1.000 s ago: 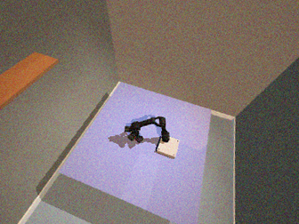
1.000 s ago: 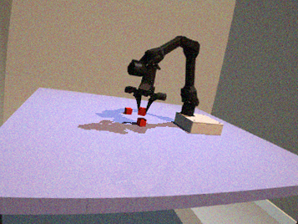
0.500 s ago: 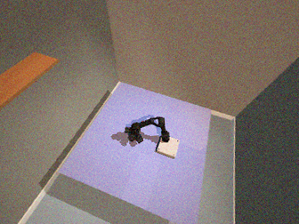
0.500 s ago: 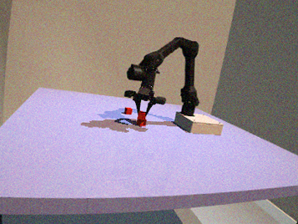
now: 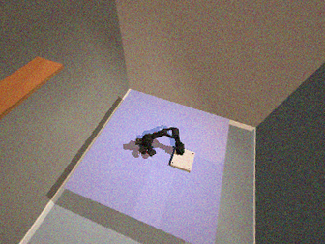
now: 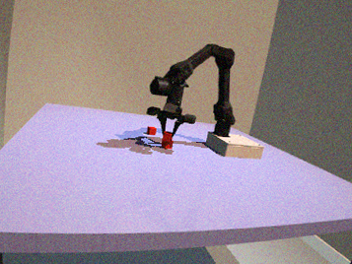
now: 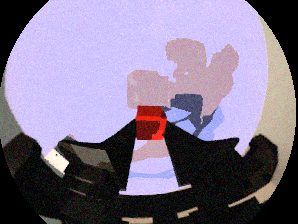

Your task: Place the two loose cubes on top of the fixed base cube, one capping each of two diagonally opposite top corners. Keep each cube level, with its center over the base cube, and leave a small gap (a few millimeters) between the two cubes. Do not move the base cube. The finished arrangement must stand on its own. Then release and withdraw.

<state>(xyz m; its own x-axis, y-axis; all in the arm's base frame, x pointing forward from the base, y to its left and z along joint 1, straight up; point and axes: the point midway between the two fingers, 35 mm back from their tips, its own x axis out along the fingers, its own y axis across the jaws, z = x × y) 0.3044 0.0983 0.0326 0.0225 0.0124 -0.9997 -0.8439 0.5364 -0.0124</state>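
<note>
My gripper (image 6: 168,133) (image 7: 149,121) is shut on a red cube (image 6: 167,137) (image 7: 149,111). The held cube is directly above or on another red cube (image 6: 167,144) on the table in the exterior view, nearly in line with it. Whether the two touch, and how far the held cube is offset, I cannot tell. In the wrist view the reds overlap between the fingertips. A third red cube (image 6: 151,131) lies on the table further back and to the left. In the top view the arm mostly hides the cubes. Which cube is the fixed base is not clear.
The arm's pale box-shaped mount (image 5: 183,161) (image 6: 244,148) (image 7: 56,162) stands right of the cubes in the exterior view. The arm (image 6: 224,87) arches over from it. The lilac table (image 5: 150,193) (image 6: 109,195) ends at a front edge. Shadows of the arm fall around the cubes.
</note>
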